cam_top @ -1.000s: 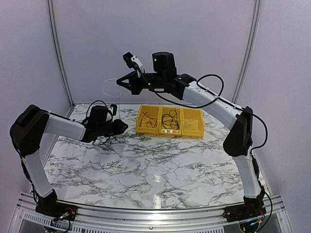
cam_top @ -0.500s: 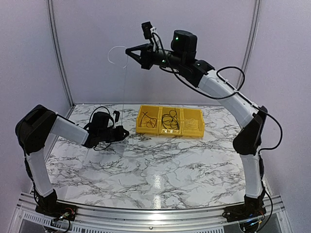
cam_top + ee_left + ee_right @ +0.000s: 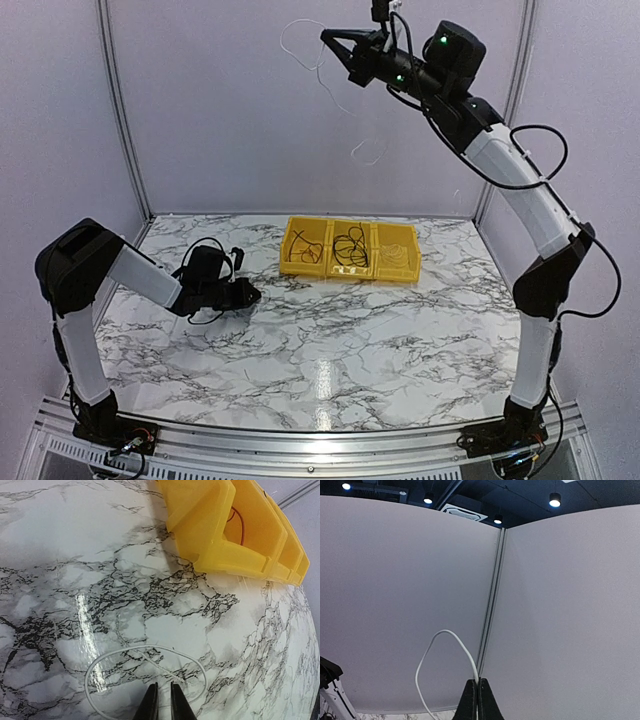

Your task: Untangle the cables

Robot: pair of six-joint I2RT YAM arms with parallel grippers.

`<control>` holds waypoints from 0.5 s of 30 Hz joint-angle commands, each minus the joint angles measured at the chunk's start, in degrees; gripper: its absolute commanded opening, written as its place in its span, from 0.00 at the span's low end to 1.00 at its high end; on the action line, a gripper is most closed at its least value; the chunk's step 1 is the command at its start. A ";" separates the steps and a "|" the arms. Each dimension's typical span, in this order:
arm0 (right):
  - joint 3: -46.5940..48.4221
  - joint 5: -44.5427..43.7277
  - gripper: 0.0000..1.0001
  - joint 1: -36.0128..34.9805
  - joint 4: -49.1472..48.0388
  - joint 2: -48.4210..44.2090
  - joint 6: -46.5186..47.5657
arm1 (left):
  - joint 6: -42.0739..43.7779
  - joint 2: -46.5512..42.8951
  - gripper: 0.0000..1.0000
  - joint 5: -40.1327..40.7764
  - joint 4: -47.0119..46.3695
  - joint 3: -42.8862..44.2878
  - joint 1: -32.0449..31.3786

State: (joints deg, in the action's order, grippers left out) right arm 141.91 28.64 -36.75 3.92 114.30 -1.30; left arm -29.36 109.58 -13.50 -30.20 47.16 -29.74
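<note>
We see the right gripper point(image 3: 478, 684) high up by the back wall, fingers pressed together on a white cable point(image 3: 445, 631) that arches toward 11 o'clock. The left gripper point(image 3: 163, 684) sits low over the marble table point(image 3: 320, 370), fingers almost together. We cannot tell whether they pinch the white wire loop point(image 3: 150, 647) lying there. Black cables point(image 3: 349, 245) lie in the left and middle compartments of the yellow bin point(image 3: 300, 268), at 2 o'clock from the left gripper in the top view.
</note>
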 commanded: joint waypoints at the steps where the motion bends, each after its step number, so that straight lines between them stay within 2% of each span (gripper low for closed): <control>1: -7.05 -2.13 0.00 5.04 3.50 -3.70 2.66 | -0.18 -2.84 0.14 -0.72 0.60 -0.84 0.19; 9: -28.93 -3.89 0.00 15.09 6.34 -14.50 6.94 | -4.62 -6.97 0.29 -1.92 1.81 -1.04 0.56; 15: -44.03 -6.36 0.00 20.10 3.52 -19.28 9.58 | -3.90 -9.72 0.33 0.51 3.97 -1.18 0.56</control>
State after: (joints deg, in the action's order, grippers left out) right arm 103.37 24.60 -18.83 9.43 98.63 5.41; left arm -33.32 102.39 -14.37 -29.26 46.41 -29.56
